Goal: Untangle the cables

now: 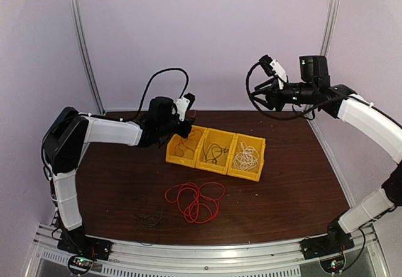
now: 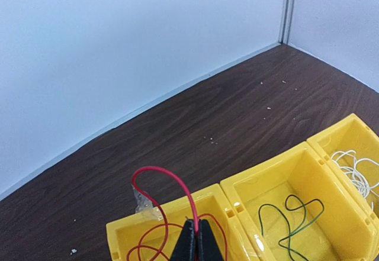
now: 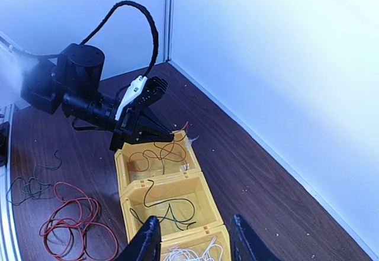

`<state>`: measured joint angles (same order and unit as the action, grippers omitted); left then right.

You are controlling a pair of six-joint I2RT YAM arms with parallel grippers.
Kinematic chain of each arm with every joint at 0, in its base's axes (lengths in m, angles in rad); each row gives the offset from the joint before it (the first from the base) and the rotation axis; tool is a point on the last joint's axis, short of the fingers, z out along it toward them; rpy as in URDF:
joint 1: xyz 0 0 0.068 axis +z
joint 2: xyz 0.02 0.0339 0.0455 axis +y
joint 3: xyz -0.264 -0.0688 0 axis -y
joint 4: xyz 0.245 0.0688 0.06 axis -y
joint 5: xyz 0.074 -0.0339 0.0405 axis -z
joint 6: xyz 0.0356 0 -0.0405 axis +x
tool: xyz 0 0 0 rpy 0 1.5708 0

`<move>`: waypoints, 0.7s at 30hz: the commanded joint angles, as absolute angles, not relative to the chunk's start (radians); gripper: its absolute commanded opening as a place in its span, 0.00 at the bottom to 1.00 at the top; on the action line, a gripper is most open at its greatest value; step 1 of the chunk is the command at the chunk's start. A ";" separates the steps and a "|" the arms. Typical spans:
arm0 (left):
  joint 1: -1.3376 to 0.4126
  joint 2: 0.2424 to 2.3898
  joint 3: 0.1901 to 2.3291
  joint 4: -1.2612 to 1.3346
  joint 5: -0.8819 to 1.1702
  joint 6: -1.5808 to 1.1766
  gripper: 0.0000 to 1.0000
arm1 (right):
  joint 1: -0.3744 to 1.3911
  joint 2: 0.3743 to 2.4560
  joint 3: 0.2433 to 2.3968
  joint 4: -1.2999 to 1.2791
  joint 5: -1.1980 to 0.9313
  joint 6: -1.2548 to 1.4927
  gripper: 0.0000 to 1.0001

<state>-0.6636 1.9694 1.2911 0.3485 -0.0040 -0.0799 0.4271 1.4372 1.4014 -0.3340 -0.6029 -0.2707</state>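
Observation:
Three yellow bins (image 1: 206, 167) stand in a row at mid table. My left gripper (image 2: 196, 224) is shut on a red wire (image 2: 172, 175) that arches up over the left bin (image 2: 172, 212); the rest of it lies inside. The middle bin holds a dark green/black wire (image 2: 296, 219), the right bin a white wire (image 1: 246, 157). A red coil (image 1: 195, 201) and a thin dark wire (image 1: 147, 213) lie loose on the table in front. My right gripper (image 3: 194, 222) is open and empty, held high above the bins' right end.
The brown table ends at pale walls with metal corner posts (image 1: 81, 44). A metal rail (image 1: 201, 258) runs along the near edge. Thick black arm cables (image 1: 164, 76) loop above the left wrist and below the right one.

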 commanded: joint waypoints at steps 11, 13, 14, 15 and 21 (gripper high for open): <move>-0.661 1.949 1.316 0.046 0.041 0.065 0.00 | 0.241 1.264 1.073 -0.172 -0.659 -0.295 0.41; -0.661 1.953 1.313 0.047 0.064 0.052 0.00 | 0.237 1.265 1.056 -0.161 -0.675 -0.293 0.41; -0.661 1.964 1.324 0.046 0.080 0.047 0.00 | 0.238 1.267 1.052 -0.156 -0.687 -0.295 0.41; -0.661 1.979 1.338 0.043 0.090 0.038 0.00 | 0.237 1.269 1.050 -0.155 -0.696 -0.295 0.41; -0.661 2.075 1.442 0.005 0.076 -0.012 0.00 | 0.238 1.259 1.037 -0.141 -0.707 -0.293 0.41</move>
